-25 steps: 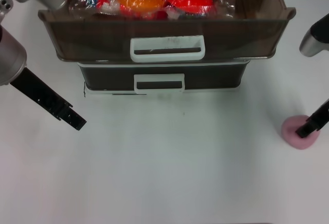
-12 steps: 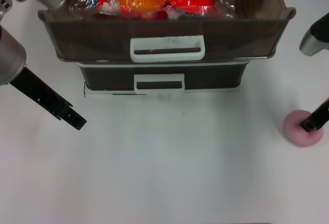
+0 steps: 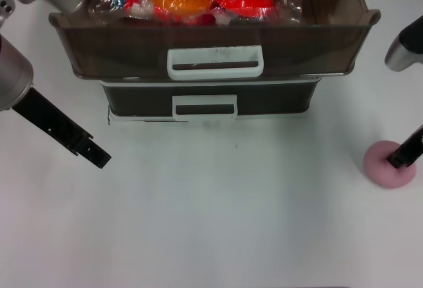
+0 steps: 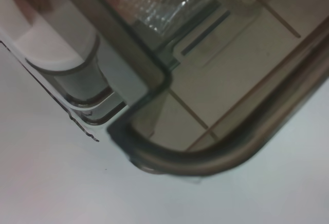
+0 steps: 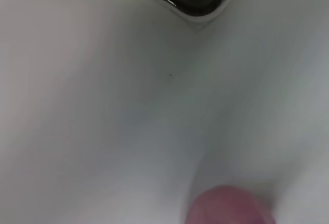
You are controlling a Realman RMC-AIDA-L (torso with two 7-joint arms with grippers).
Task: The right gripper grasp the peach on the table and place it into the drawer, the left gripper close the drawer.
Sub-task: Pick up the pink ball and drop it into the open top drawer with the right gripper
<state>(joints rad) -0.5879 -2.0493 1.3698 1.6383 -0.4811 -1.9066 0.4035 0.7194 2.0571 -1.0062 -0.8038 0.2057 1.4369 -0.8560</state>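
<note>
Surface [image 3: 218, 222]: plain white, bare in the middle. Drawer [image 3: 211, 40]: far edge, pulled out, holding red and orange packets [image 3: 198, 0]. Left pincer [image 3: 99, 157]: left side, hovering, spread unclear. Right pincer [image 3: 400, 159]: right edge, tips on the peach [image 3: 386, 169], gripping it.

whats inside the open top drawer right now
The drawer holds red and orange plastic-wrapped packets, bunched along its back. The peach is not in it; it sits on the table at the right gripper. Part of the drawer's floor is in view.
</note>
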